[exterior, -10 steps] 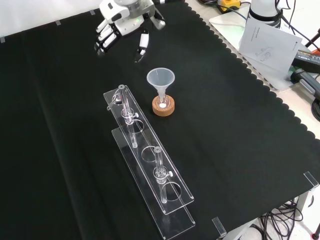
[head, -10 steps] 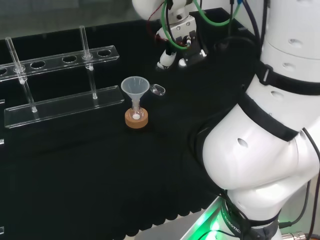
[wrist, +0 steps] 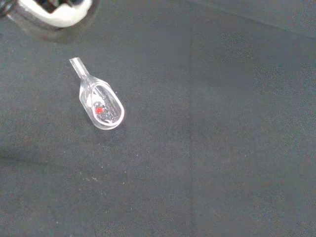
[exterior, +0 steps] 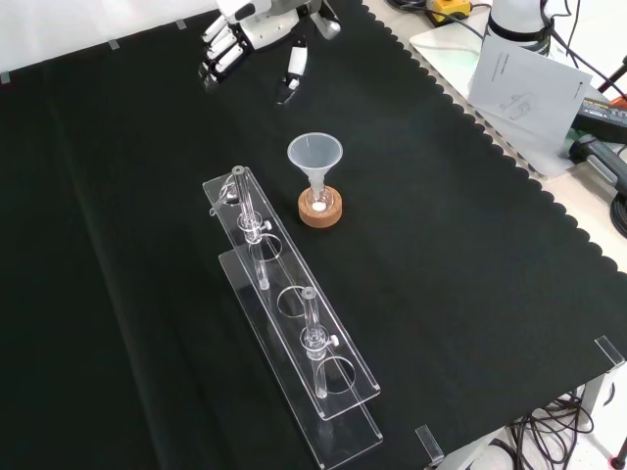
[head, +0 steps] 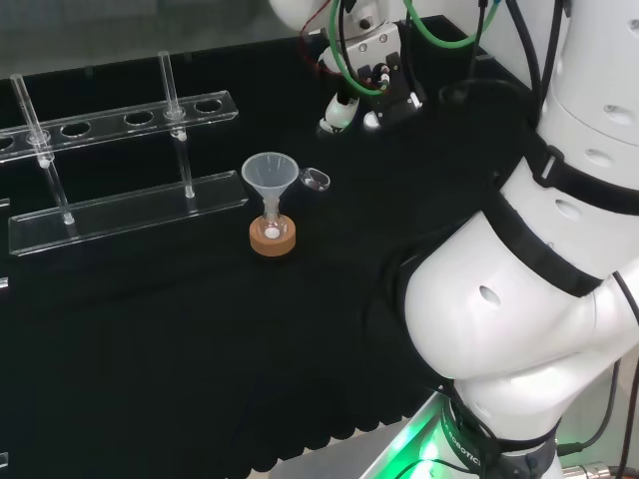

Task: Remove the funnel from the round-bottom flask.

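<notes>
A clear plastic funnel (head: 268, 172) (exterior: 314, 154) stands upright with its stem in the neck of a small clear flask (head: 272, 213), which sits in a cork ring (head: 272, 238) (exterior: 320, 209) mid-cloth. The hand (head: 339, 108) (exterior: 247, 34) hangs in the air beyond the funnel, apart from it, at the top of the front view. Its fingers (exterior: 217, 61) are relaxed and point down, holding nothing. In the wrist view a blurred white part of the hand (wrist: 54, 10) shows at the edge.
A small clear scoop (head: 315, 180) (wrist: 101, 104) with a red speck lies on the cloth just right of the funnel in the head view. A clear tube rack (head: 120, 150) (exterior: 294, 323) holding two glass tubes stands nearby. Papers (exterior: 524, 78) lie off the cloth.
The hand has moved up and to the right in both views, farther from the funnel. The funnel and flask have not moved.
</notes>
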Robot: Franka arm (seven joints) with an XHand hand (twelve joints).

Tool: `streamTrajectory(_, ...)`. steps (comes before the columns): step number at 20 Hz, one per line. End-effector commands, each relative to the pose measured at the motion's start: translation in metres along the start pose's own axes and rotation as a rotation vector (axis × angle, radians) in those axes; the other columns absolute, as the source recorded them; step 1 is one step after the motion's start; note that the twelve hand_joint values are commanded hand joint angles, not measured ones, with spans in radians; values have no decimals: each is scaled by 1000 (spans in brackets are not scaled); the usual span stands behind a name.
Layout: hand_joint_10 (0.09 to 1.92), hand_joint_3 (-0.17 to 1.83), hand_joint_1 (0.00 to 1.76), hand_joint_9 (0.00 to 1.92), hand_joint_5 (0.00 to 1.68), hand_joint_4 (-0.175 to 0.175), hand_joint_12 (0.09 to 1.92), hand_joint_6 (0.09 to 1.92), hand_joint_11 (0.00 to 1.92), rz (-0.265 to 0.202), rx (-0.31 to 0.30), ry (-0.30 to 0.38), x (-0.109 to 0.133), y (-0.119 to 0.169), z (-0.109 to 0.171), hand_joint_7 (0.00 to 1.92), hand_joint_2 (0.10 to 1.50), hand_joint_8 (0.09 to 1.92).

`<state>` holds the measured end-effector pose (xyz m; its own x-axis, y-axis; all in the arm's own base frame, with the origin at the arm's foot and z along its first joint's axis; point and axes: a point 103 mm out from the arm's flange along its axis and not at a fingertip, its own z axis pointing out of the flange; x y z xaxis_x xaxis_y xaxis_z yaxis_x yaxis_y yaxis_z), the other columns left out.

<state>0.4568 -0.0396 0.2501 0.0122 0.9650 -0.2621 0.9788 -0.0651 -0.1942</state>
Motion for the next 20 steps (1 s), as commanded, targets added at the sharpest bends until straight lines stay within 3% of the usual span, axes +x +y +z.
streamTrajectory(1,620,389,778,521,406,-23,1323,191,350,0,22,20,9,-34,-19,245,632,674)
streamTrajectory(4,620,392,764,531,392,-25,1331,179,373,-34,25,40,14,-48,-26,246,637,671)
streamTrajectory(6,617,393,750,531,375,-25,1333,166,392,-24,33,36,20,-57,-32,241,641,666)
streamTrajectory(14,627,365,654,471,290,-27,1353,87,416,-105,55,85,34,-82,-41,157,635,651)
streamTrajectory(20,659,321,613,408,250,-27,1367,87,415,-142,76,59,58,-90,-41,93,638,653)
